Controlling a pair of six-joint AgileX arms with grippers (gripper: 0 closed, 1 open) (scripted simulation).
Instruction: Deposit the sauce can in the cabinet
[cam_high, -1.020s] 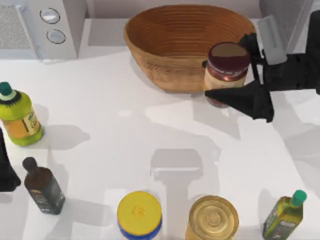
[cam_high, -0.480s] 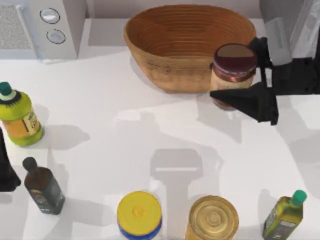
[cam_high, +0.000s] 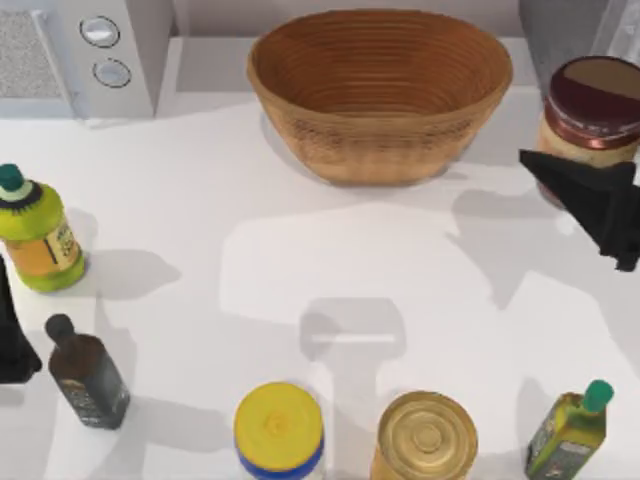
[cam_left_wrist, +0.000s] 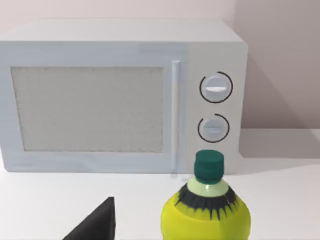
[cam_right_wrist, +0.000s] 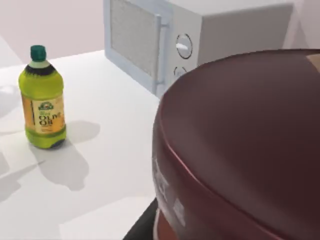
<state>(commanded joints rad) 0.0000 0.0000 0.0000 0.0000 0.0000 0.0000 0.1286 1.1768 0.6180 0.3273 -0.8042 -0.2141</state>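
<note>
Holding the sauce can (cam_high: 592, 118) upright at the far right edge of the top view, our right gripper (cam_high: 600, 170) has one dark finger (cam_high: 590, 195) lying across the can's near side; we judge the fingers closed on the can, the opposite finger being hidden behind it. The can's long axis stands vertical, its flat maroon top (cam_right_wrist: 245, 135) facing up and looming close in the right wrist view. The cabinet (cam_high: 565, 30) lies just beyond the can, at the back right corner, seen in part as a grey body with a pale panel. The coming move therefore turns on one relation: the can sits in front of the cabinet and near it, so what remains is, in our judgement, a short carry toward the back and a release inside. Our right arm is the nearer and the only one engaged.

Compared with half a second ago, the can and gripper have moved rightward, away from the wicker basket (cam_high: 380, 95), whose right rim the can then overlapped; the two are now well apart.

Our left gripper (cam_high: 12, 330) is parked at the counter's (cam_high: 300, 260) left edge, near the yellow-green oil bottle (cam_high: 35, 230); we cannot tell its state.
</note>
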